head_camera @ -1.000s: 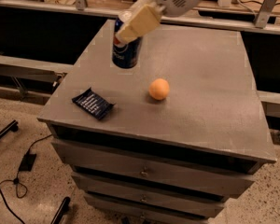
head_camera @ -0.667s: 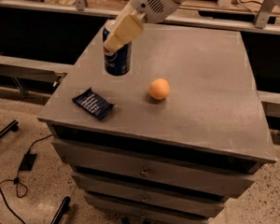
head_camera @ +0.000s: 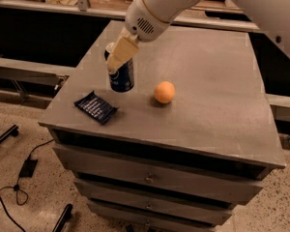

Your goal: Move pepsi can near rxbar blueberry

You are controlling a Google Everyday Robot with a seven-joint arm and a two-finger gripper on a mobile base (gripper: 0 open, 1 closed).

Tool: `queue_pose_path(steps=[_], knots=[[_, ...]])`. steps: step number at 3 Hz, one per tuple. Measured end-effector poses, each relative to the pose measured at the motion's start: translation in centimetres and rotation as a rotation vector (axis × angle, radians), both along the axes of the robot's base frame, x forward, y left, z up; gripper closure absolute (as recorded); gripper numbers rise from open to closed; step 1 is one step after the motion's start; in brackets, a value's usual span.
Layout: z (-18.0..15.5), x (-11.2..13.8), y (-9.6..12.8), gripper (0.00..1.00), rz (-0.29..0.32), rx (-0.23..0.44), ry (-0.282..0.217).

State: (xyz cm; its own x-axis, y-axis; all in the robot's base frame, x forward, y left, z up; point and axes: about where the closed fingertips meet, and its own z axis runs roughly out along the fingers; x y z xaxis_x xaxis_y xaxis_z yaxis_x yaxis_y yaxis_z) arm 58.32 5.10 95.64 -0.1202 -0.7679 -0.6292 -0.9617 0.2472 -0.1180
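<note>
Pepsi can (head_camera: 123, 78) upright, long axis vertical, top tight inside the hand (head_camera: 117, 61).

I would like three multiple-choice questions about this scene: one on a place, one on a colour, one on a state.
1. Where is the bar? A. front left of the tabletop B. its back right C. its centre
2. What colour is the round fruit? A. green B. orange C. purple
3. How is the can? A. lying down B. crushed C. upright, gripper closed on it

Answers: A, it lies near the front left corner; B, it is plainly orange; C, the fingers clasp the upright can.
</note>
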Motion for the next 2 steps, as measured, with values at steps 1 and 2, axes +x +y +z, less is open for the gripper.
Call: queue_pose_path(steps=[1,2], knots=[[-1.0,0.4,0.4,1.00,-0.001,-0.011,0.010],[-2.4,0.2,1.2,0.74,0.017,-0.018,0.035]])
